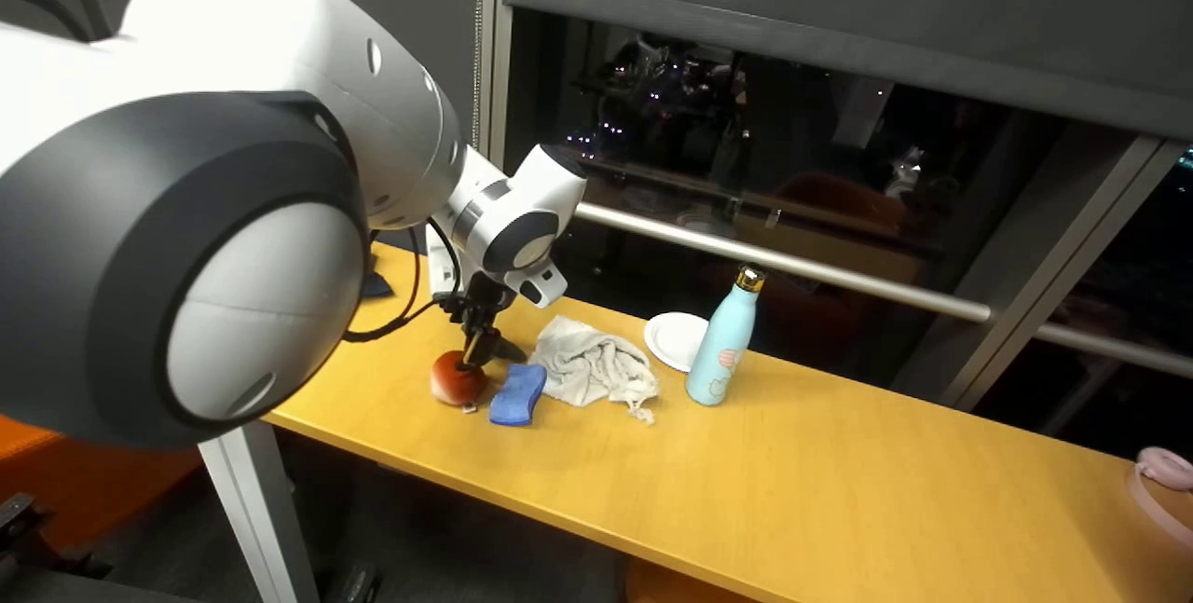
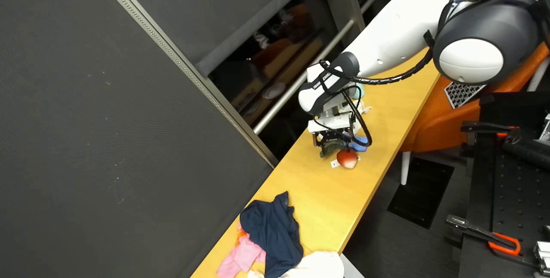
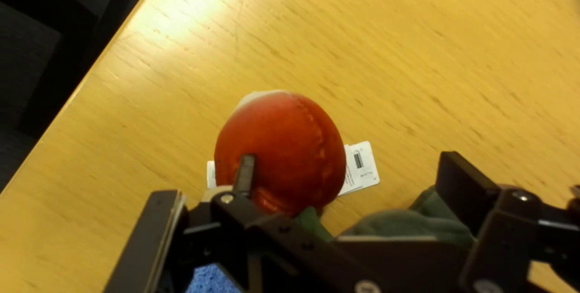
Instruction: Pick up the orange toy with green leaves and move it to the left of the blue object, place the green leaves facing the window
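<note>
My end effector [image 2: 333,140] has its fingers wide apart, close over the toy [image 3: 281,152]. The toy sits on the surface [image 3: 430,80] mid-frame in the wrist view, leaves [image 3: 403,224] lower right. In an exterior view it's left of center, just left of the blue thing [image 1: 518,394].

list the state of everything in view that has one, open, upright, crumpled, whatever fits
Orange toy with green leaves: lying on its side
End effector: open, jaws spread, down at the toy
Blue object: lying flat
Blind: partly lowered over the window
Pale-blue bottle: upright, capped
Grey-white cloth: crumpled
White plate: lying flat
Navy cloth: crumpled
Pink cloth: crumpled
</note>
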You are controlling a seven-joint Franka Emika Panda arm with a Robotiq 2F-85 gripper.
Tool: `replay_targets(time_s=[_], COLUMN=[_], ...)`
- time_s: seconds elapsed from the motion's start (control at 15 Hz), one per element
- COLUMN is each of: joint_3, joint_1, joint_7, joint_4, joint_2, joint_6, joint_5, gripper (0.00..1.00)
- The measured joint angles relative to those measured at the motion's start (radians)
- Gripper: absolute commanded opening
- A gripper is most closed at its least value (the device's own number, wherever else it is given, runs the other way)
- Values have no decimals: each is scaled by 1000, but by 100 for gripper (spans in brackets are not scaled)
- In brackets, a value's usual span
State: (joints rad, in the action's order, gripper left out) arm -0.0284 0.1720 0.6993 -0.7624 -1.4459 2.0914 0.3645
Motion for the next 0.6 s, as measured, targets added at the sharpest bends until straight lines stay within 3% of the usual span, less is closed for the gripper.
replay_targets(time_s=[0.6], joint_3=[16], joint_1=[-1], joint_7=[0], joint_4=[-33], joint_2=[103], joint_6=[-2], joint_5=[-1], gripper=[100])
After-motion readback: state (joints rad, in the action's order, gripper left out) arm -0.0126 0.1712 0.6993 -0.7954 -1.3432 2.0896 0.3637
